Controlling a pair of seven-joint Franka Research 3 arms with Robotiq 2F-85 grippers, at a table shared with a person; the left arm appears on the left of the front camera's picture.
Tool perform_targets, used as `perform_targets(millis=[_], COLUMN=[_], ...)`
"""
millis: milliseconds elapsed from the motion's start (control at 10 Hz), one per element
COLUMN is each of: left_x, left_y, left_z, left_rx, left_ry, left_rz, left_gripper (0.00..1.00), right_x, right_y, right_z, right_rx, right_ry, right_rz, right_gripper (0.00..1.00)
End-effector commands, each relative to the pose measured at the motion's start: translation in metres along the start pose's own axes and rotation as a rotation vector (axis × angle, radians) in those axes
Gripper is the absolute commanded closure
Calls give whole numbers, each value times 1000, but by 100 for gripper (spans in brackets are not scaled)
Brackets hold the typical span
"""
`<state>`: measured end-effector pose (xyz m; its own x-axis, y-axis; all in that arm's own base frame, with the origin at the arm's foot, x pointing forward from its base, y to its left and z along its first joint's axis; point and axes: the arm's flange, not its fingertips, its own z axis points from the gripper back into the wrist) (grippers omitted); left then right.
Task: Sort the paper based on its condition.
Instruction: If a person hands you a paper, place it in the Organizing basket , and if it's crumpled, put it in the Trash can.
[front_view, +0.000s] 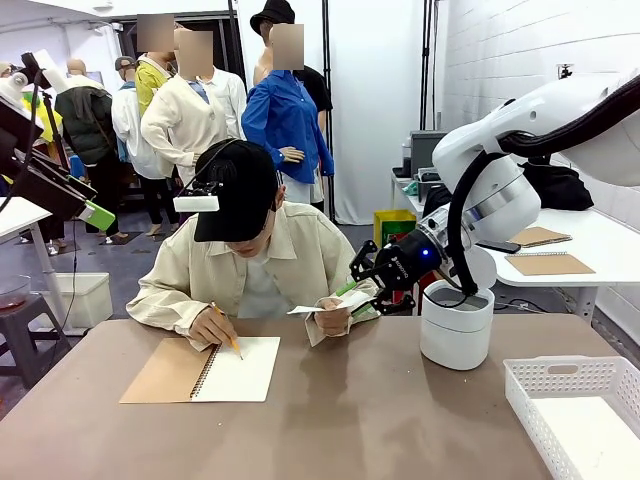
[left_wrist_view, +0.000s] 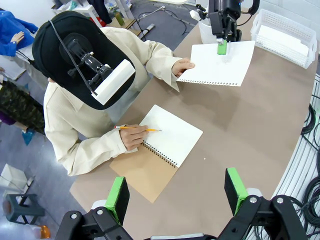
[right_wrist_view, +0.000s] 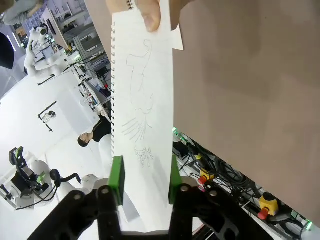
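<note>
Front view: 1 right gripper (front_view: 352, 292) at the right end of the paper (front_view: 306, 310). This is 1 sheet held up by the person's hand (front_view: 332, 318) over the far side of the table (front_view: 350, 430). 1 open notebook (front_view: 205, 370) lies flat. 1 white basket (front_view: 560, 368) stands at the right.

Left wrist view: 1 left gripper (left_wrist_view: 176, 190), jaws spread wide, nothing between them.

Right wrist view: the sketched sheet runs between 2 green pads (right_wrist_view: 117, 175), which stand partly apart, not pressed together.

Thin matt paper (right_wrist_view: 142, 100), smooth matt brown tabletop (front_view: 380, 420), white plastic basket (front_view: 530, 415)
</note>
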<state>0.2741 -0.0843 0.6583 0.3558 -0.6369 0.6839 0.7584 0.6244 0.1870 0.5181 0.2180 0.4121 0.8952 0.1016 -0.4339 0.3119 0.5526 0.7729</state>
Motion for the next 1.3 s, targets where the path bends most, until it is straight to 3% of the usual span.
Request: perform_targets(millis=[0,600,1200], left_x=[0,0,0], left_y=[0,0,0], left_z=[0,0,0], left_rx=[1,1,1], left_ry=[0,0,0], left_rz=[1,1,1], left_gripper=[0,0,0], right_x=[-1,-14,-95], right_y=[-3,-5,-9], right_z=[-3,6,46], right_rx=[39,65,-101], right_ry=[-17,-5,-109], right_rz=[-30,7,192], right_gripper=[100,100,100])
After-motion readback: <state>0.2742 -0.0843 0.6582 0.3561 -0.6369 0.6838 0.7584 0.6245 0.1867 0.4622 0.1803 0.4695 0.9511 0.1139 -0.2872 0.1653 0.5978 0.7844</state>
